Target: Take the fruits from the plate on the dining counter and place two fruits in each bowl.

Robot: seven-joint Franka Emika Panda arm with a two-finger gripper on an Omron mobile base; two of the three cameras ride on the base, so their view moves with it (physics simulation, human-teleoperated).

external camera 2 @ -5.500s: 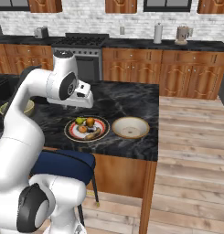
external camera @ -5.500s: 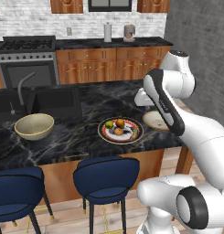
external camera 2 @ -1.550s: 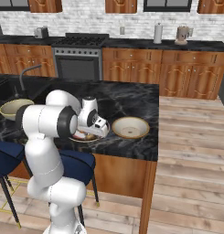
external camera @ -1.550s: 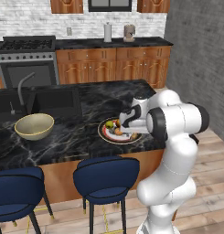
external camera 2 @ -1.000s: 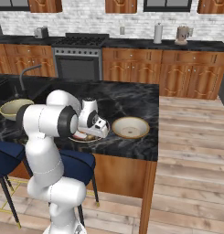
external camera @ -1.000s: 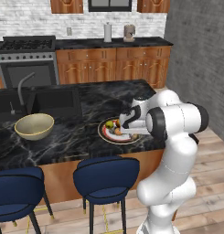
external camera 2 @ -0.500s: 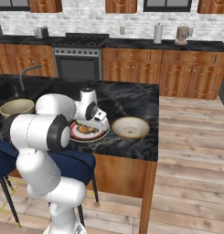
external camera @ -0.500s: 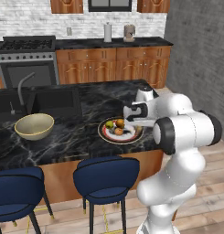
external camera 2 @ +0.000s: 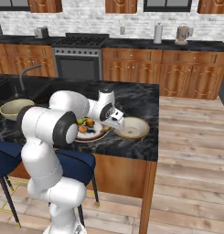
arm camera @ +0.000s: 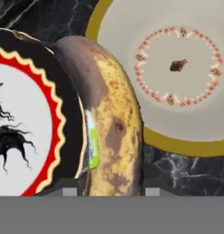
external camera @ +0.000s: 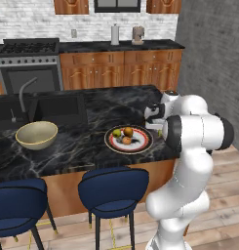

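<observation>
The tool (arm camera: 104, 194) is closing narrowly around a brown-spotted banana (arm camera: 111, 123), which is hanging between the plate (arm camera: 26, 128) and the shallow bowl (arm camera: 177, 68) over the kitchen counter (external camera: 82, 146). The banana is looking overripe, so probably soft and easy to bruise, light, a little slippery; holding it across the thick middle seems the safest. Other fruits (external camera: 125, 135) are lying on the plate.
</observation>
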